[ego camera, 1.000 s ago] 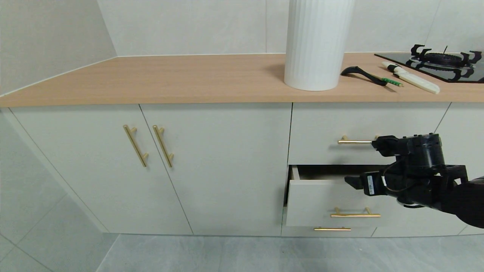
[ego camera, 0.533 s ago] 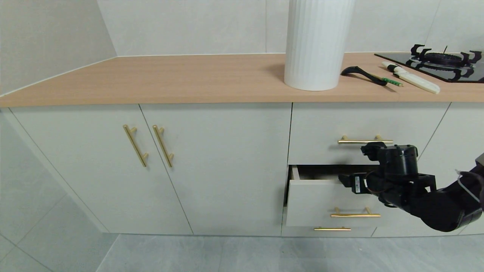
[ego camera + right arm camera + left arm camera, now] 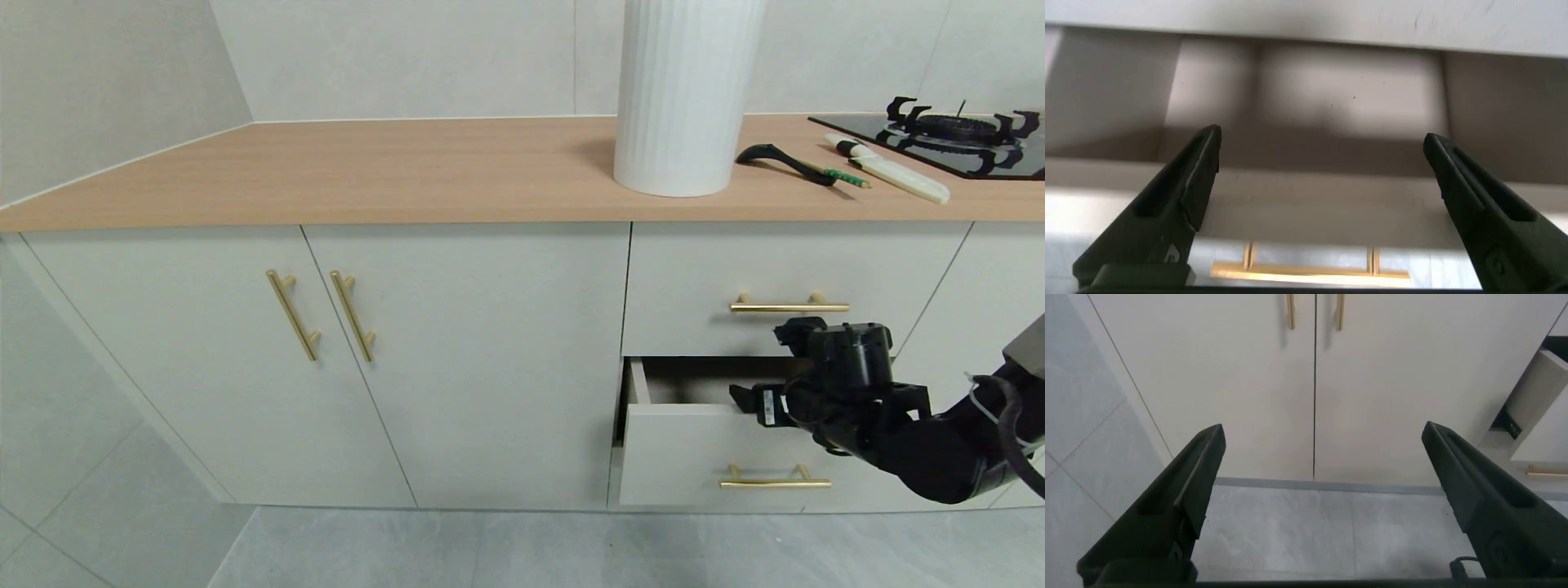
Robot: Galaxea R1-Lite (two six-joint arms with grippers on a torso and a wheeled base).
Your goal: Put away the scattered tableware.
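The right gripper (image 3: 755, 363) sits low in front of the cabinet, at the mouth of the middle drawer (image 3: 702, 445), which stands partway out. Its fingers (image 3: 741, 397) are spread wide with nothing between them. One is level with the dark opening and the other is by the top edge of the drawer front; whether it touches that edge cannot be told. In the right wrist view the right gripper (image 3: 1321, 135) has its two fingers (image 3: 1184, 196) far apart, framing the bare inside of the drawer (image 3: 1315, 98), with the brass handle (image 3: 1310, 269) of the drawer front below them. The left gripper (image 3: 1323, 429) hangs over the grey floor (image 3: 1315, 539) facing the two cabinet doors (image 3: 1249, 384). Its fingers (image 3: 1188, 486) are also spread wide and hold nothing, touching nothing. The open drawer (image 3: 1543, 384) shows off to one side of it. The tableware lies up on the wooden counter (image 3: 367, 171), well apart from both grippers: a black ladle (image 3: 775, 157) just beside a tall white vase (image 3: 684, 98), a pair of chopsticks (image 3: 839, 175) with green ends touching the ladle's handle, and a pale knife (image 3: 891, 175) between the chopsticks and the stove (image 3: 955, 135). Above the open drawer, the top drawer's handle (image 3: 789, 307) is just above the right gripper.
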